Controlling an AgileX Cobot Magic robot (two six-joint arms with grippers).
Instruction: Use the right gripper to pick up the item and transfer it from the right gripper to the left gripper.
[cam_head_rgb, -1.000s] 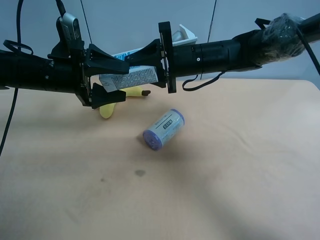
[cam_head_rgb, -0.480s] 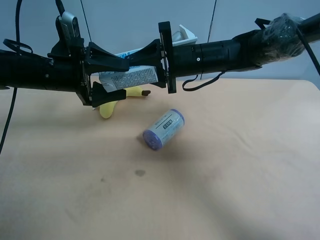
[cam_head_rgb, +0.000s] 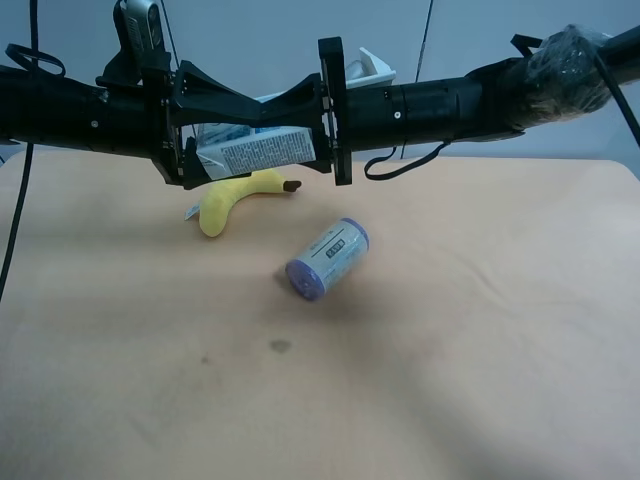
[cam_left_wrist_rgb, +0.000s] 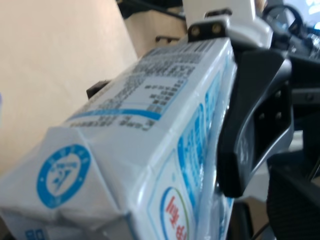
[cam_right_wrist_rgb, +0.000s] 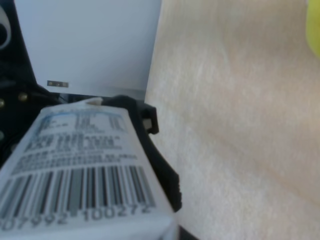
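Table (cam_head_rgb: 480, 380): tan top, well below both grippers.
Right gripper (cam_head_rgb: 300, 125): pinching the milk carton (cam_head_rgb: 262, 152) (barcode side fills the right wrist view), held in the air.
Left gripper (cam_head_rgb: 205, 128): fingers (cam_head_rgb: 215, 100) lie above and below the carton's other end; whether they press it, cannot tell.
Milk carton: sealed, lying sideways between the two grippers.
Purple canister (cam_head_rgb: 327, 259): on its side, below the right gripper; contents hidden.
Banana (cam_head_rgb: 235, 195): just under the carton.

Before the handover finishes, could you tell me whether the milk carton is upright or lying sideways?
Sideways: the milk carton lies roughly level in the air, its length spanning between the two grippers, above the table.
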